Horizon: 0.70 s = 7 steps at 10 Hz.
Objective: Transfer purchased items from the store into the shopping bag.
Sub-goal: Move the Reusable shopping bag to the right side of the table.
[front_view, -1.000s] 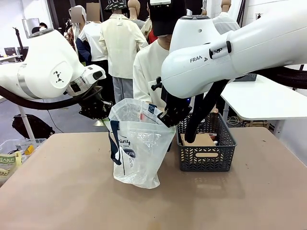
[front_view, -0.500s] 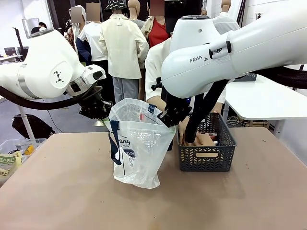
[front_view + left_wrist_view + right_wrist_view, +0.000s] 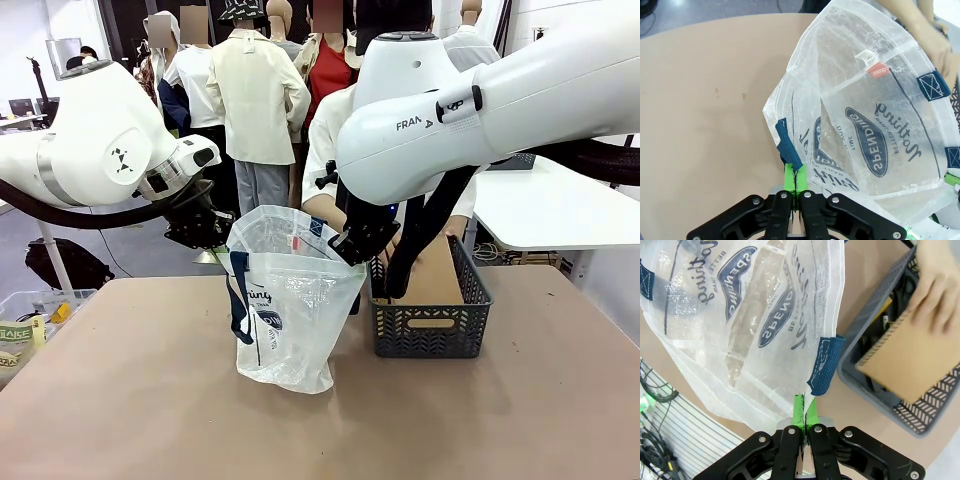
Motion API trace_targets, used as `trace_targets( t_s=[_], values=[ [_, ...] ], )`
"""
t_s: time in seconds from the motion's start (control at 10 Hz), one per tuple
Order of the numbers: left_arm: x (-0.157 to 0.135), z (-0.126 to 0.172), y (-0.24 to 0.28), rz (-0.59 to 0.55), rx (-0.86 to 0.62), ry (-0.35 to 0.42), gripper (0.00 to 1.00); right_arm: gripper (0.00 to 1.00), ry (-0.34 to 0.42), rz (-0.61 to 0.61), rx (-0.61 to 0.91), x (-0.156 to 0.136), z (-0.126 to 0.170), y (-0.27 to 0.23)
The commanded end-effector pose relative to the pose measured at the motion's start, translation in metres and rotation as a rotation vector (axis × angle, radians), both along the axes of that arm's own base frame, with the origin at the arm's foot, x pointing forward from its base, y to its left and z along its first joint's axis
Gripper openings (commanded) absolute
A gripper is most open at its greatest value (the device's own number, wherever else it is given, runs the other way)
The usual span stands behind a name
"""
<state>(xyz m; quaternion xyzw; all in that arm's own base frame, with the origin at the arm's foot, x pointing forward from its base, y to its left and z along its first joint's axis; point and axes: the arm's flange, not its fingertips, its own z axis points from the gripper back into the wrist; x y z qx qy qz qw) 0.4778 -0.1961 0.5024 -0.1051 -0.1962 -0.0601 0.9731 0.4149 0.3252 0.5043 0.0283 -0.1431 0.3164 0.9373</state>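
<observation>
Shopping bag stands upright on the table, near the middle, with its mouth open upward. It is translucent and crinkled, with dark lettering and an oval logo on its side. A navy strap hangs down its left face.

Left gripper: jaws pinched together on the bag's rim at the left side. In the wrist view the green pads are closed flat on the plastic edge, right where a navy strap end is sewn on.

Right gripper: the same on the opposite rim. Its pads press together with the thin plastic between them, just below a navy strap patch. The mouth is held spread between the two grips.

A small red and white label sits on the bag near the rim.

Basket, dark grey with lattice sides, sits on the table just right of the bag. Whether the two touch I cannot tell.

Person's hand reaches in from the far side and grips the upper edge of a flat brown card-covered item. The item is tilted, with its lower part inside the basket and its upper part above the rim (a row of small holes along one edge, notebook-like, though not certain).

Dark shapes and a bit of yellow lie under it in the basket, too hidden to identify.
</observation>
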Motion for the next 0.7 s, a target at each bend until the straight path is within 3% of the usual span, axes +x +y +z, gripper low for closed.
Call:
trace_targets(
  t_s=[0.0,0.6],
  values=[
    [0.0007,0.0016,0.0012,0.002,-0.001,-0.003,0.0,0.0,-0.003,-0.006,0.001,0.0007,0.0014,-0.0019],
    [0.0007,0.0016,0.0012,0.002,-0.001,-0.003,0.0,0.0,-0.003,-0.006,0.001,0.0007,0.0014,-0.0019]
  ],
)
